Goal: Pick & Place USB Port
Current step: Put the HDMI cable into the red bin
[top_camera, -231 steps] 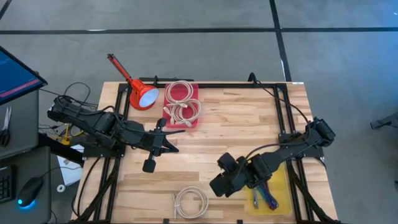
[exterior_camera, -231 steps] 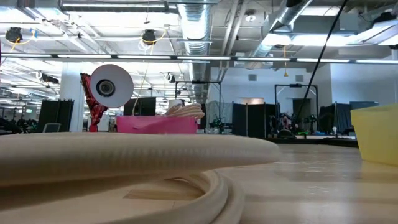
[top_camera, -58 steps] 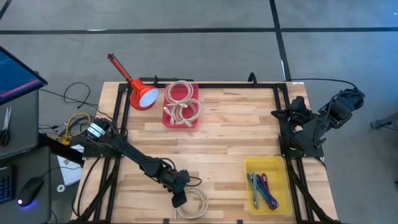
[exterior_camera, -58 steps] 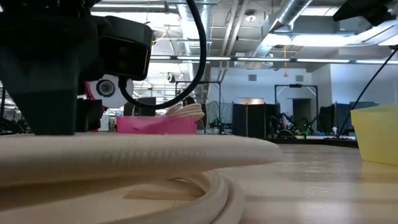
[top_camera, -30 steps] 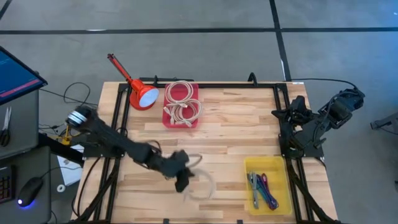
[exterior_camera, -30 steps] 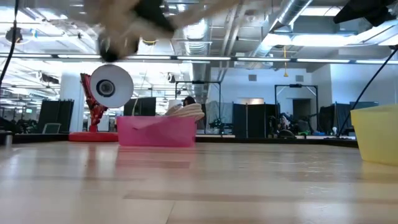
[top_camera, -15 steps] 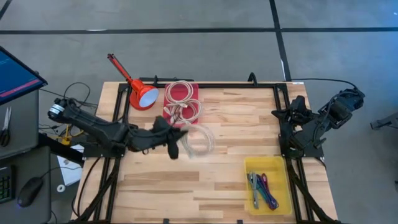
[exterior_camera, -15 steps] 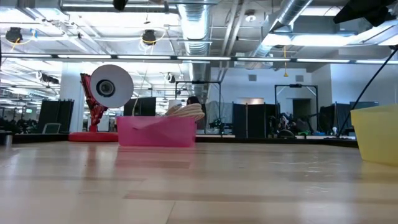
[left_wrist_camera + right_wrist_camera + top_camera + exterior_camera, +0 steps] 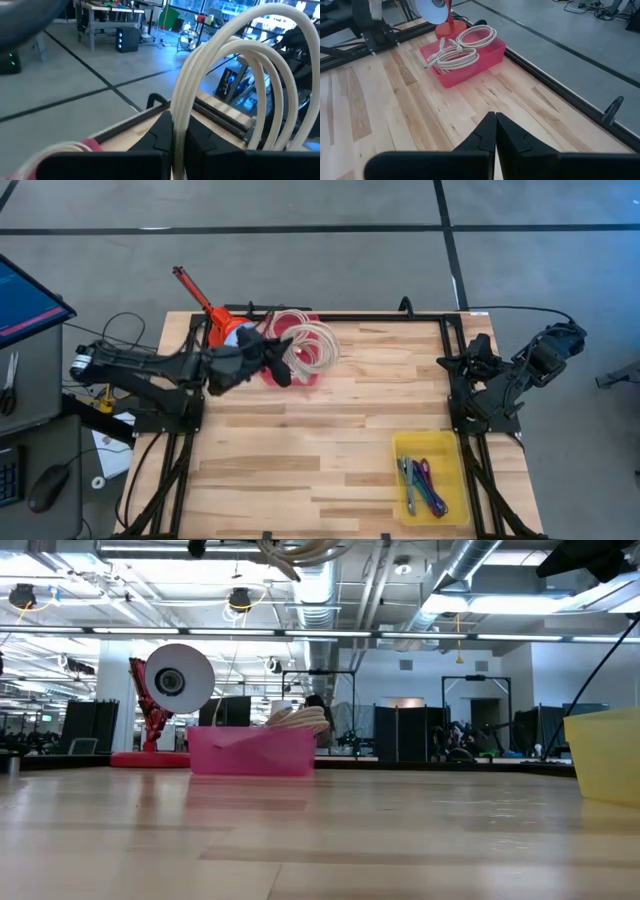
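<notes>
No brand, label or writing can be read on anything in view. A coiled white cable (image 9: 312, 346) is held by the left gripper (image 9: 281, 363), whose jaws are closed tight on one strand of the coil, as seen in the left wrist view, where the loops (image 9: 235, 80) rise from between the two dark fingers (image 9: 160, 131). In the high view the cable is carried in the air over the red tray (image 9: 305, 378) at the far side of the wooden table (image 9: 360, 420), next to a red lamp (image 9: 215, 315). More white cables (image 9: 460, 52) lie in that tray. The right gripper (image 9: 495, 131) is parked over the table's right side, its fingers pressed together with nothing between them. Coloured cables (image 9: 425, 485) lie in a yellow tray (image 9: 452, 455) near the front right corner.
</notes>
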Robot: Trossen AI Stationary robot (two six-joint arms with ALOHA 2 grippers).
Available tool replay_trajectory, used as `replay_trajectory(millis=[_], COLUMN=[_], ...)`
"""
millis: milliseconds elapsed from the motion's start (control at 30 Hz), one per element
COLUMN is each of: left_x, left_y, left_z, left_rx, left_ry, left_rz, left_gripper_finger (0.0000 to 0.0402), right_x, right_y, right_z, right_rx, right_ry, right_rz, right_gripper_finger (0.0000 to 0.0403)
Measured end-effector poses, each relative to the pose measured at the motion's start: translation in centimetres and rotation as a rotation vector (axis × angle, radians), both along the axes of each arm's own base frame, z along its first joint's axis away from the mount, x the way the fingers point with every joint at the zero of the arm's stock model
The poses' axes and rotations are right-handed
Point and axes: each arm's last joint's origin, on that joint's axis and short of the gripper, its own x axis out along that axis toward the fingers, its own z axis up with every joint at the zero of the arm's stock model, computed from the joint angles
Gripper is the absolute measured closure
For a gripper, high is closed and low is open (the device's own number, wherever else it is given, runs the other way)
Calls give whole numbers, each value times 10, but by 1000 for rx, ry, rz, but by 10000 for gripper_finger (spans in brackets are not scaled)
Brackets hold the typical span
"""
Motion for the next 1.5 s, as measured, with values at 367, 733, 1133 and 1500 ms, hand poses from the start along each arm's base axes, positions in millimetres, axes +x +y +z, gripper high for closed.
replay_trajectory(millis=[367, 733, 1133, 1500], left_x=[-25, -2, 27, 35], left_y=[52, 99, 139, 167], left_z=[11, -27, -81, -118], left_rx=[-250, -423, -520, -590], left_ry=[318, 495, 685, 792], left_rz=[33, 39, 117, 187], left_gripper_finger=[386, 386, 386, 386], right_x=[-4, -6, -6, -6], right_y=[-3, -5, -5, -5], right_z=[-3, -4, -5, -5], right_rx=[-13, -31, -18, -18], right_ry=[36, 41, 34, 34], right_rz=[-16, -46, -54, -54], right_gripper_finger=[403, 403, 403, 403])
